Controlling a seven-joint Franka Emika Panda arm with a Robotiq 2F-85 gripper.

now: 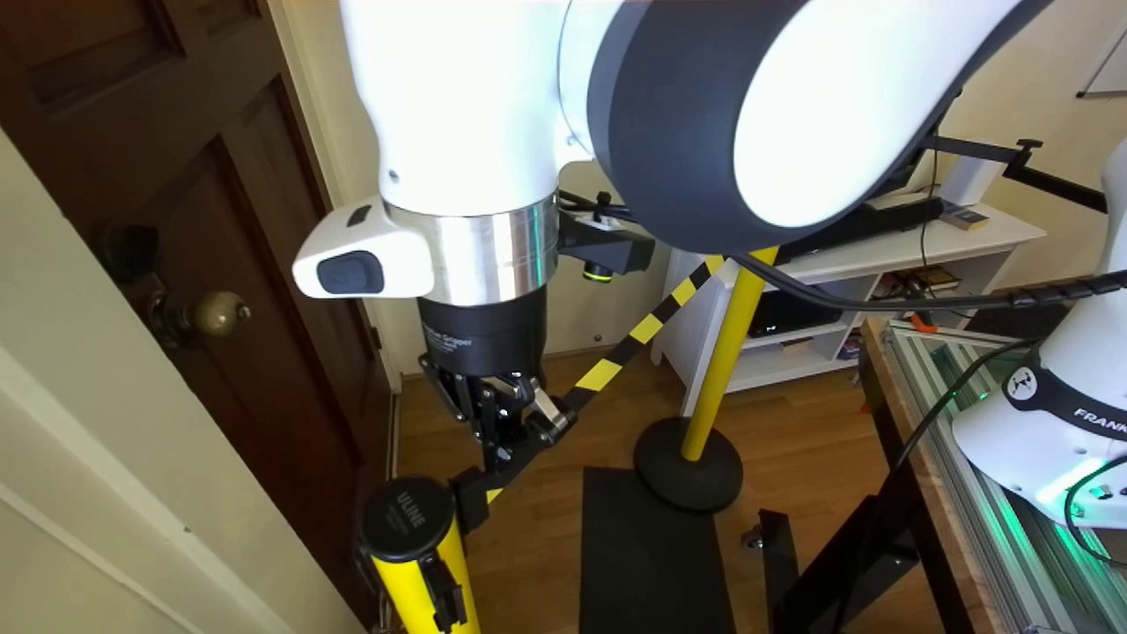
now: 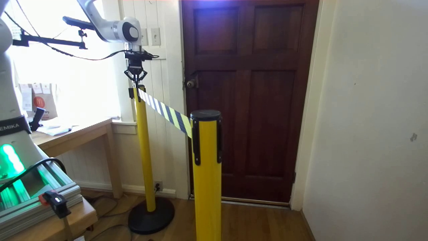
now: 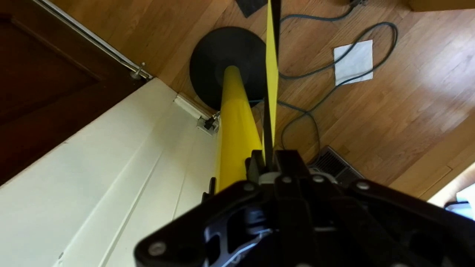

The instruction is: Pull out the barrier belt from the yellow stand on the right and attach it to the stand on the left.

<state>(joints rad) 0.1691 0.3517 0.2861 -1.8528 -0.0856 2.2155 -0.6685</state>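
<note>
The left yellow stand point(image 1: 427, 588) stands by the door frame; it also shows in an exterior view point(image 2: 146, 157) and in the wrist view point(image 3: 237, 128). The right yellow stand point(image 1: 724, 361) shows also in an exterior view point(image 2: 207, 187). The yellow-and-black barrier belt point(image 1: 645, 329) is pulled out and stretches between them point(image 2: 166, 112). My gripper point(image 1: 515, 447) is shut on the belt point(image 3: 272, 74) near its end, just above and beside the left stand's black top. The belt's black end piece point(image 1: 472, 497) is against the side of that top; whether it is seated cannot be told.
A wooden door point(image 2: 247, 100) and white wall are close to the left stand. A wooden table point(image 2: 80, 130) is by the window. A white shelf point(image 1: 889, 264) stands behind the right stand. A black mat point(image 1: 651, 555) and a cable point(image 3: 328, 91) lie on the floor.
</note>
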